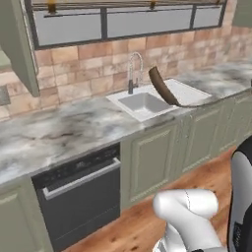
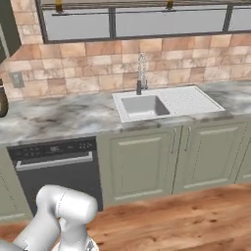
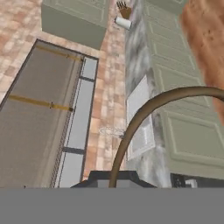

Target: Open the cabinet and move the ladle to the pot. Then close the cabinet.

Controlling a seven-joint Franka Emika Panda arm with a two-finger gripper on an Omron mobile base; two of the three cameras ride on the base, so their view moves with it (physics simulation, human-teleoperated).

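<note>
Gripper fingers are squeezed tight on the thin curved handle of the brown ladle [image 3: 144, 114]. From the left base camera, the ladle [image 1: 162, 87] hangs in the air over the white sink [image 1: 142, 102], near the silver tap [image 1: 133, 71].

- Ladle [image 1: 162, 87]: brown, wood-look, matt; thin curved handle, same finish, seen close in hand view [image 3: 144, 114].
- Countertop [image 1: 59, 133]: grey-white veined marble look, smooth, slight sheen.
- Sink [image 1: 147, 101]: white basin w/ ribbed drainboard, smooth, matt.
- Faucet [image 1: 133, 71]: silver metal, shiny.
- Backsplash [image 2: 98, 66]: tan/terracotta tiles, mottled, rough-looking.
- Lower cabinet doors [image 2: 139, 164]: sage-green painted panels, matt.
- Dishwasher [image 1: 78, 194]: dark front, matt; metal-look bar handle.
- Floor [image 2: 186, 220]: orange-brown wood planks, smooth.
- Robot arm [image 1: 189, 211]: white plastic-look shell, glossy.
</note>
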